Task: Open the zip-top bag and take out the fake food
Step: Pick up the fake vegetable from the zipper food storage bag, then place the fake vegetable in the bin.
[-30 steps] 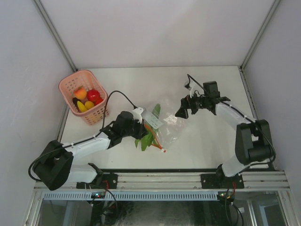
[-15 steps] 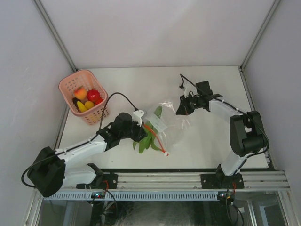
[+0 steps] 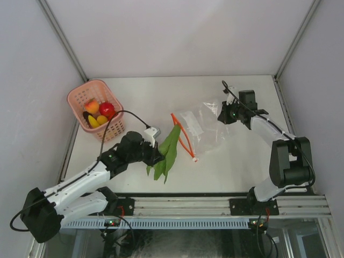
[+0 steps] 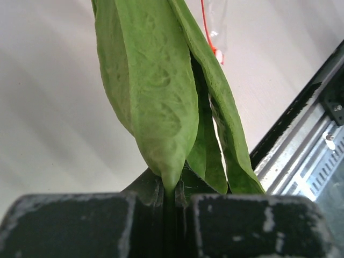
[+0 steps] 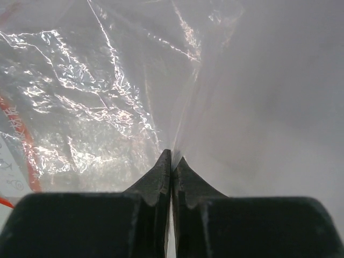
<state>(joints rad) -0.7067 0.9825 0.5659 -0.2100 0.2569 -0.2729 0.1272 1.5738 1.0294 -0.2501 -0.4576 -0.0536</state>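
**A:** Start at the jaws. What is each one holding?

**B:** The left gripper (image 4: 173, 201) has its jaws pressed onto the stem end of a green leafy piece (image 4: 156, 91). The stem disappears into the slit between them. The right gripper (image 5: 172, 161) has its jaws squeezed together on a fold of the zip-top bag (image 5: 91, 91), pinching clear film.

**A:** How many of each thing?

**B:** Two grippers, one bag with one red-orange zipper strip (image 3: 183, 135), and one leafy piece. At least three blades overlap in that piece, and I cannot tell the exact number. There is one pink basket (image 3: 84, 89). It holds a red round piece (image 3: 107, 109), an orange round piece (image 3: 92, 105), two yellow pieces (image 3: 101, 119) and one dark piece (image 3: 86, 115).

**A:** Where do they sit relative to the bag?

**B:** The bag is lifted off the white table (image 3: 242, 161) at its right side. Its far right corner is at the right gripper. The leafy piece is outside the bag, just left of the zipper strip. Whether its tip touches the strip, I cannot tell. The basket stands well to the bag's left.

**A:** What is hard to see?

**B:** The bag's outline fades against the white table. In the right wrist view the strip is cut off at the left edge. The dark piece is mostly hidden behind the others.
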